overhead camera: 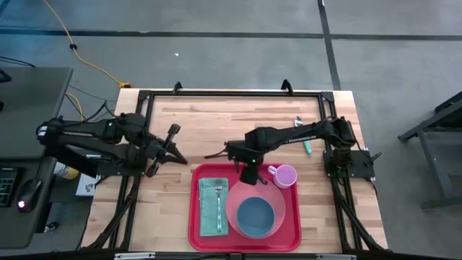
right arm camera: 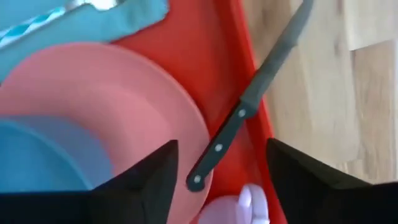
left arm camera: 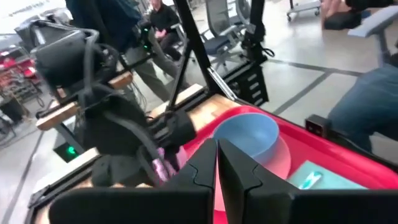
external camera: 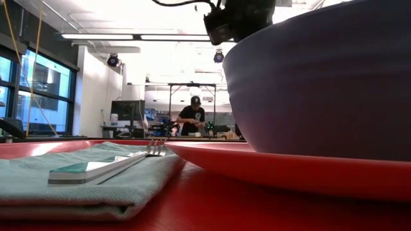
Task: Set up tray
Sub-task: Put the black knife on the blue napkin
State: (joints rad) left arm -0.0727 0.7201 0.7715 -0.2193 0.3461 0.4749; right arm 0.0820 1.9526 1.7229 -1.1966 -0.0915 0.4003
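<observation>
At the table's near edge sits the tray [overhead camera: 196, 217], rigid slick plastic, light, best gripped at its raised rim; right gripper [right arm camera: 217, 180] fingers spread above it, left gripper [overhead camera: 170, 148] pressed together alongside.

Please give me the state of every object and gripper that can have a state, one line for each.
tray: flat on the table, loaded.
pink plate: on the tray, under the bowl.
blue bowl: upright, empty.
napkin: laid flat, fork on it.
knife: released, lying across the tray rim.
purple cup: at the tray's far corner.
right gripper: fingers open above the knife.
left gripper: shut, empty.
</observation>
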